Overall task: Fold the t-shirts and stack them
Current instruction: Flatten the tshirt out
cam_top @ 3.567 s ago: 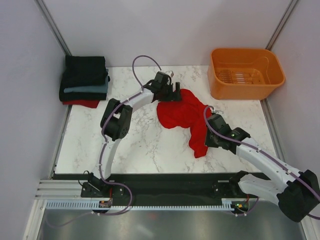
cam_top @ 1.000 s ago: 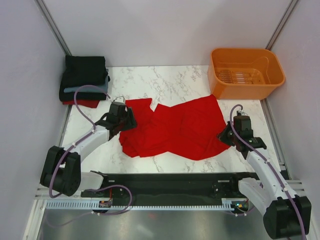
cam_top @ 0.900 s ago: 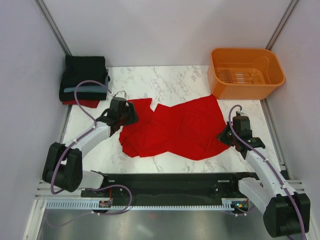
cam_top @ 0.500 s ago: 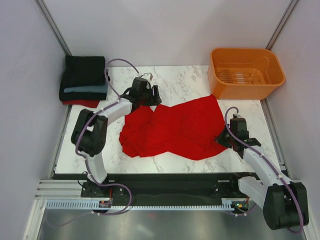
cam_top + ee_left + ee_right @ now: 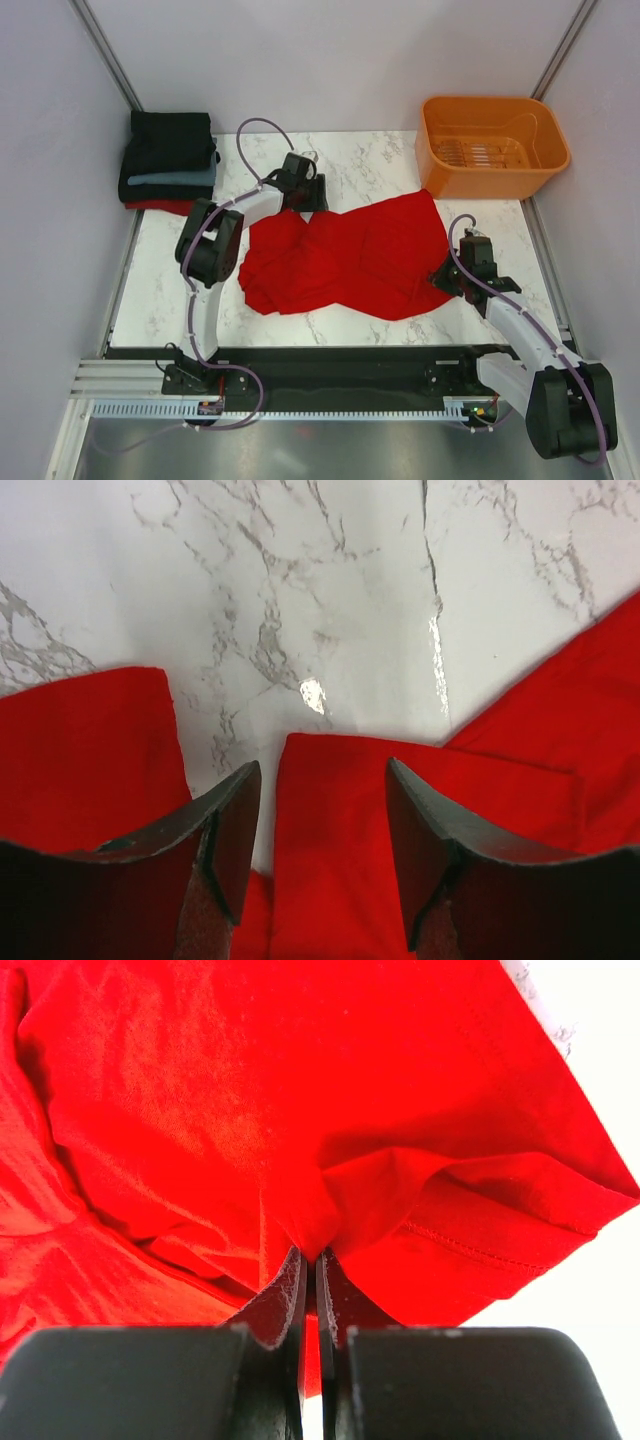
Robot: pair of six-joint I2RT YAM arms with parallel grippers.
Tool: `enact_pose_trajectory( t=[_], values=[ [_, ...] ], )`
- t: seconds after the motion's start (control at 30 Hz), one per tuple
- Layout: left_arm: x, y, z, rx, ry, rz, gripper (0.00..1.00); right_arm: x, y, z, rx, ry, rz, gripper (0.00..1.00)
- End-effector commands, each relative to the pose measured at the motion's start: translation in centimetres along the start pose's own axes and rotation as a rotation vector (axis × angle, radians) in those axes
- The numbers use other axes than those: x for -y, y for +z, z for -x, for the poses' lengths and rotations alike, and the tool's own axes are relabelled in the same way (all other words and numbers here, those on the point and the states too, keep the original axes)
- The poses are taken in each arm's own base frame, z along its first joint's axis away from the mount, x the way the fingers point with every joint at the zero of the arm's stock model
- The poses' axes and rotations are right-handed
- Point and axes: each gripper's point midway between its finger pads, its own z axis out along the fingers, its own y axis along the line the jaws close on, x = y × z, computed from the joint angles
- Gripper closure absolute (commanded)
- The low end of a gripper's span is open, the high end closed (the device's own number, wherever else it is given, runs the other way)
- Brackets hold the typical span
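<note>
Wrist views reveal right hand [image 5: 310, 1262] pinching red shirt [image 5: 200, 1090], left hand [image 5: 321, 772] parted

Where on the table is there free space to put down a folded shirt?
Bare marble: the near left, between folded stack and red shirt, and the far strip beside the orange basket. The middle is crowded by the shirt, left end effector and right end effector.

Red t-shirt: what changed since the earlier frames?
The red t-shirt went from a bunched heap to spread flat. The left pincer let go and swung from the shirt's left edge to its far edge, open. The right pincer drew rightward, shut on the hem. The folded stack and orange basket are unchanged.
</note>
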Motion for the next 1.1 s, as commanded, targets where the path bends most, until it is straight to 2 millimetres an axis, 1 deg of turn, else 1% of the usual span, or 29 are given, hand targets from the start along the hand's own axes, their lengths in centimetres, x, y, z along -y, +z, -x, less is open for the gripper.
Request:
enact_pose_trajectory(
  t=[0.0,0.17,0.3,0.33,0.4,0.5,0.53,0.6,0.63,0.67,0.7,0.73,0.77,0.8,0.83,0.87,0.9,0.93,0.97,1.0,1.03,1.07],
  values=[
    [0.6,0.1,-0.1,-0.009,0.04,0.012,0.41,-0.4,0.3,0.4,0.016,-0.016,0.023,1.0],
    [0.5,1.1,-1.2,-0.031,0.041,0.025,0.41,-0.4,0.3,0.4,0.014,-0.02,0.023,1.0],
    [0.2,1.4,-1.2,-0.031,0.038,0.038,0.47,-0.4,0.3,0.4,0.019,-0.018,0.026,1.0],
    [0.2,1.3,-1.2,-0.03,0.039,0.043,0.51,-0.4,0.3,0.4,0.017,-0.016,0.024,1.0],
    [-0.1,1.3,-1.0,-0.024,0.041,0.055,0.55,-0.4,0.3,0.4,0.016,-0.019,0.023,1.0],
    [-0.2,1.3,-1.0,-0.023,0.049,0.063,0.69,-0.3,0.4,0.2,0.008,-0.019,0.02,1.0],
    [-0.2,1.3,-0.9,-0.02,0.051,0.06,0.79,-0.3,0.4,0.2,0.009,-0.019,0.019,1.0],
    [0.0,1.4,-0.9,-0.024,0.056,0.051,0.88,-0.3,0.4,0.3,0.013,-0.02,0.019,1.0],
    [0.1,1.3,-0.7,-0.023,0.06,0.049,0.98,-0.3,0.4,0.4,0.014,-0.019,0.017,1.0],
    [0.1,1.1,-0.5,-0.021,0.064,0.054,0.98,-0.3,0.4,0.5,0.017,-0.02,0.018,1.0],
    [0.4,0.4,0.2,-0.005,0.067,0.051,0.98,-0.4,0.4,0.6,0.018,-0.018,0.02,1.0],
    [0.4,-0.2,0.4,-0.002,0.068,0.057,0.98,-0.5,0.2,0.6,0.018,-0.02,0.02,1.0],
    [0.4,-1.1,1.1,0.017,0.074,0.066,0.98,-0.7,0.1,0.9,0.023,-0.019,0.023,1.0],
    [0.6,-2.1,1.7,0.032,0.078,0.067,0.98,-1.2,-0.2,1.6,0.04,-0.015,0.036,1.0],
    [1.4,-4.5,3.4,0.079,0.084,0.054,0.98,-1.6,-0.6,1.8,0.042,-0.015,0.044,1.0],
    [1.3,-5.9,4.0,0.093,0.09,0.075,0.98,-2.1,-1.0,2.3,0.052,-0.01,0.061,1.0],
    [1.5,-7.3,4.6,0.112,0.092,0.079,0.98,-3.1,-1.7,3.4,0.077,-0.013,0.083,1.0],
    [2.2,-10.8,6.3,0.169,0.093,0.071,0.98,-3.4,-2.1,3.7,0.076,-0.012,0.083,1.0],
    [2.3,-12.5,6.9,0.194,0.094,0.077,0.98,-3.9,-2.7,4.2,0.086,-0.012,0.092,1.0],
    [2.7,-14.7,7.7,0.231,0.095,0.071,0.98,-5.1,-3.9,5.7,0.124,-0.014,0.119,1.0],
    [2.9,-16.5,8.2,0.254,0.096,0.069,0.98,-5.3,-4.5,5.9,0.122,-0.015,0.12,1.0],
    [3.5,-20.3,9.2,0.31,0.1,0.059,0.98,-5.7,-5.2,6.6,0.138,-0.016,0.126,1.0]
  ],
)
